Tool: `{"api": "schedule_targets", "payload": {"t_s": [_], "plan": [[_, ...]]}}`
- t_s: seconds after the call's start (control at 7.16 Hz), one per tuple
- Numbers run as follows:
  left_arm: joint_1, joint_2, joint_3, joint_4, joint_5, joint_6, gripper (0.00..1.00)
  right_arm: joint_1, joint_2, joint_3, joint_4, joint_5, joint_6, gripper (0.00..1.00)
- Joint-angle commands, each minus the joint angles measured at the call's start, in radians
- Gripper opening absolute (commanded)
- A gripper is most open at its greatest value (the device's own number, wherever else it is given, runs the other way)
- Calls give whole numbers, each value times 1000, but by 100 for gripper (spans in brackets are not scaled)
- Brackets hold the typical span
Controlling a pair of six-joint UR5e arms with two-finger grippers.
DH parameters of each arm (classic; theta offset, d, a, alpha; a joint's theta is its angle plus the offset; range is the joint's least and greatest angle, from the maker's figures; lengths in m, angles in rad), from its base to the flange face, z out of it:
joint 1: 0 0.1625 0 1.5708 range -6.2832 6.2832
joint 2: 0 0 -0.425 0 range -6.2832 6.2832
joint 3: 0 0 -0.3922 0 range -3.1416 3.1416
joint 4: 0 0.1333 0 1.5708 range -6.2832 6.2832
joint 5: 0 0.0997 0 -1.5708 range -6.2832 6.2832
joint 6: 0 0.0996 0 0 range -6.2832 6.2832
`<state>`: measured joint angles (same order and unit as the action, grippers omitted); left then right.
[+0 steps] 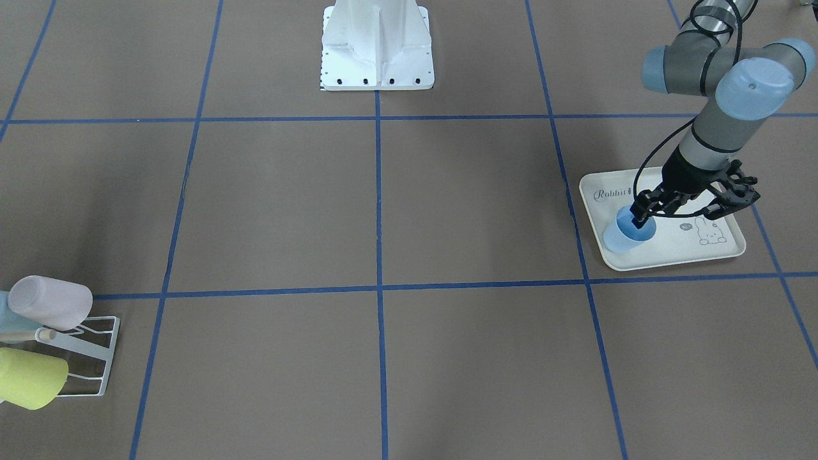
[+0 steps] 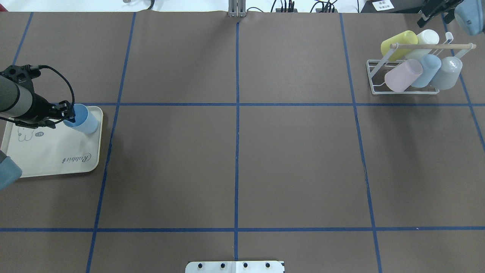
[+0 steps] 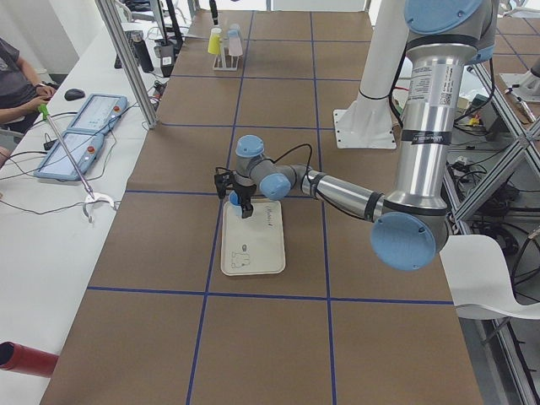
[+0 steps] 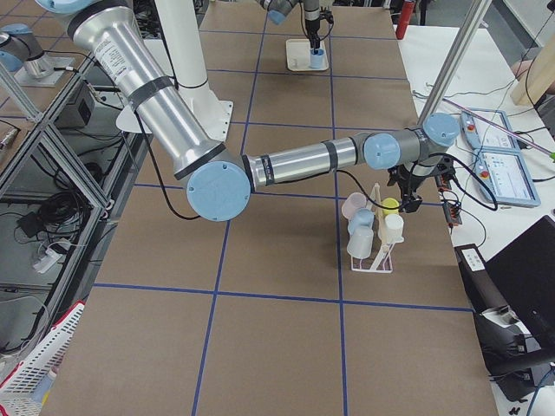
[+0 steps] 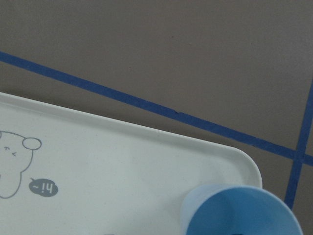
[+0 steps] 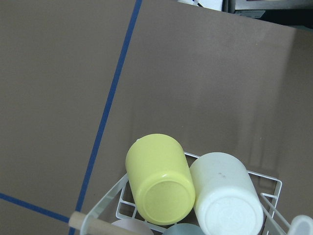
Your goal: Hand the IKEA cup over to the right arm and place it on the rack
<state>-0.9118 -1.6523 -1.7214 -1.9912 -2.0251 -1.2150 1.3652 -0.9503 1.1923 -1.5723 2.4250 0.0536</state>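
Table: brown, blue-taped grid.
Right arm: above rack.
Tray: 9 o'clock, overhead view.
Rack: 2 o'clock.
Left gripper: fingers wide, one in cup's mouth.
Right gripper: fingers wide open.
Cup: blue, mouth up, tray's 2 o'clock corner.

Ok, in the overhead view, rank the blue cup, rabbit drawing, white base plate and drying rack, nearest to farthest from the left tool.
1. Blue cup, right at the left tool, on the tray corner.
2. Rabbit drawing, on the same tray.
3. White base plate, bottom centre.
4. Drying rack, far right.
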Motion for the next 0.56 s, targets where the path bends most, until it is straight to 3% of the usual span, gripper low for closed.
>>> {"api": "schedule_targets", "payload": {"t_s": [0.0, 0.14, 0.42], "plan": [[1, -7, -6, 0, -23, -3, 0, 0, -4, 24, 3, 11, 0, 99], [-4, -11, -53, 5, -93, -3, 0, 0, -15, 86, -1, 26, 21, 99], [-70, -44, -256, 199, -130, 0, 0, -38, -48, 296, 6, 54, 333, 99]]}}
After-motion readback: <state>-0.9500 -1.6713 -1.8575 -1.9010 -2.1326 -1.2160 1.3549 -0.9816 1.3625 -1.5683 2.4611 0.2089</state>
